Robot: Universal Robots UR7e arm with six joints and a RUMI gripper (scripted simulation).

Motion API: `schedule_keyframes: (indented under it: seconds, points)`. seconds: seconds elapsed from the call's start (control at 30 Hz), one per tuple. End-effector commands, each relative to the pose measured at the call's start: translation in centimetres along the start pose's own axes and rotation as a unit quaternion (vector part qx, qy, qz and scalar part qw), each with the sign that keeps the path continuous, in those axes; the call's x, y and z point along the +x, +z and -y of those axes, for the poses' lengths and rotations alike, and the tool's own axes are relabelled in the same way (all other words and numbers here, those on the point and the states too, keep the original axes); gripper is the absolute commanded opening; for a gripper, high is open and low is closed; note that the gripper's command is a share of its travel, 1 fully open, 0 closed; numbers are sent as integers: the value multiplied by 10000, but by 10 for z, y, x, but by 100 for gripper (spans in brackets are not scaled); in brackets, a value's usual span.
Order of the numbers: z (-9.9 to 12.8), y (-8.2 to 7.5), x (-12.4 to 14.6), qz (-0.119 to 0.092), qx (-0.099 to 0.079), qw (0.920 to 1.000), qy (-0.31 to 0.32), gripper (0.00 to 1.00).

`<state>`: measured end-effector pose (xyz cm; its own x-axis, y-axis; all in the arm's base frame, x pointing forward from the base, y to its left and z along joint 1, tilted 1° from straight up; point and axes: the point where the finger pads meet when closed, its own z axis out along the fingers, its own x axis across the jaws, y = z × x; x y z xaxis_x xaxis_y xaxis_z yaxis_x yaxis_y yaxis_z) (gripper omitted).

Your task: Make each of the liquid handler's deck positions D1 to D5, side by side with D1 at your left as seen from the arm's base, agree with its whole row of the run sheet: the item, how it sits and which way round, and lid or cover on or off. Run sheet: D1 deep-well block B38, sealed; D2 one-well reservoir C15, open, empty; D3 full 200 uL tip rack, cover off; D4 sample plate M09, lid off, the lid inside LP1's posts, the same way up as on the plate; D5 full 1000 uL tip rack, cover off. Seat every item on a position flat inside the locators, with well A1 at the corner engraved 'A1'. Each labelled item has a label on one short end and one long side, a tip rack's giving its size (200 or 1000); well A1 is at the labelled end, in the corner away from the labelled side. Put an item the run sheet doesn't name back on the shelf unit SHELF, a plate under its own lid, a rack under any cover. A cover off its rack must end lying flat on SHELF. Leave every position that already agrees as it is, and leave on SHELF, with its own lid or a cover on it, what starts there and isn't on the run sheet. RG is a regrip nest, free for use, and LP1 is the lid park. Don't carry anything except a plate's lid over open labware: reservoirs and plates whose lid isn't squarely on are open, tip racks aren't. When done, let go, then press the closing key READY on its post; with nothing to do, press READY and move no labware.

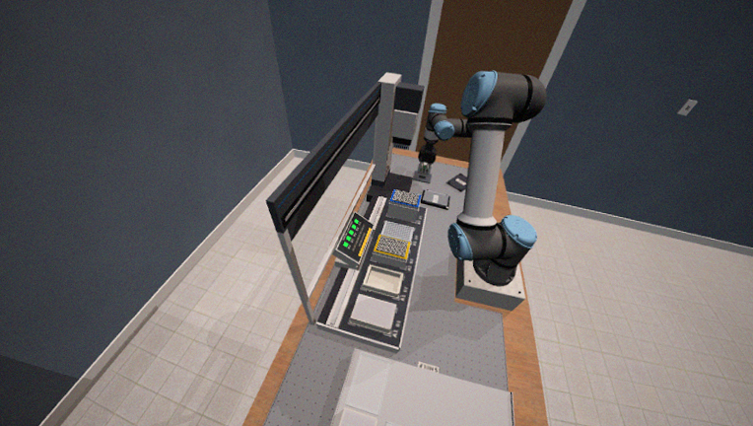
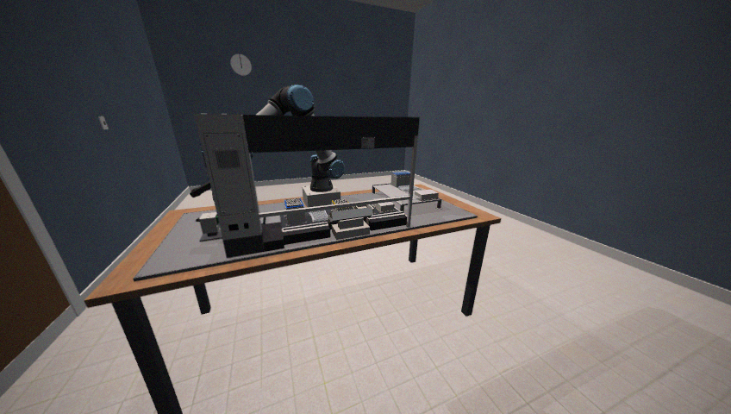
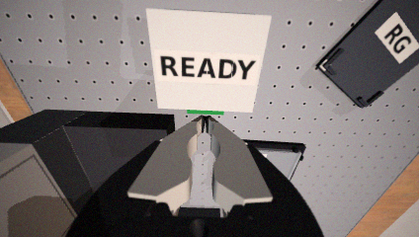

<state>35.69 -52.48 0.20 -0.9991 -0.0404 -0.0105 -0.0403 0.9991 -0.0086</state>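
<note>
My gripper (image 3: 206, 117) is shut and empty, its tips right at the green READY key (image 3: 205, 112) below the READY sign (image 3: 213, 67). In the top view the gripper (image 1: 424, 167) hangs at the far end of the table. On the deck a sealed block (image 1: 372, 314) sits nearest the shelf. Beyond it come an open reservoir (image 1: 383, 280), a yellow-framed tip rack (image 1: 392, 247), an unlidded plate (image 1: 397, 230) and a blue-framed tip rack (image 1: 405, 198). A lid (image 1: 436, 199) lies in the lid park beside the blue rack.
The RG nest (image 3: 368, 61) is dark and empty to the right of the key; it also shows in the top view (image 1: 458, 181). The handler's tower and gantry (image 1: 334, 147) stand left of the deck. A panel (image 1: 353, 236) shows green lights. The shelf unit (image 1: 427, 408) is at the near end.
</note>
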Motion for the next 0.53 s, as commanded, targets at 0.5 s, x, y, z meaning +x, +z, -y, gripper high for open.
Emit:
schedule_keyframes:
  seconds: [0.5]
  points:
    - [6, -1, 0, 3, 8, 10000, 0, 0]
